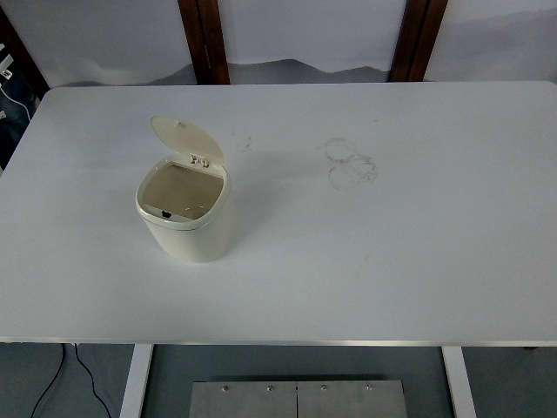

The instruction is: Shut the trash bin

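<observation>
Cream plastic trash bin (185,218), small, rounded-oval body, standing upright on the left half of the table, roughly midway between its near and far edges. Lid (186,139): same cream plastic, rounded flap, hinged at the far rim, standing open and tilted back; two small pale hinge lugs show at its base. Interior: brownish-grey, smooth, with a small dark notch at the near rim. Soft shadow falls to the bin's right.

Table (409,252): white, matte, rectangular top filling most of the view; thin metallic trim along the near edge; white legs below at left and right. Faint grey ring-shaped scuff marks (350,162) lie right of centre, well apart from the bin, with a smaller smudge nearer the lid.

Surroundings: pale wall behind, crossed by two dark brown wooden uprights (204,39); grey floor; a black cable (54,379) under the near left corner; a grey metal plate (298,399) at bottom centre.

Robot hands: neither appears in the view, so their state cannot be told.
</observation>
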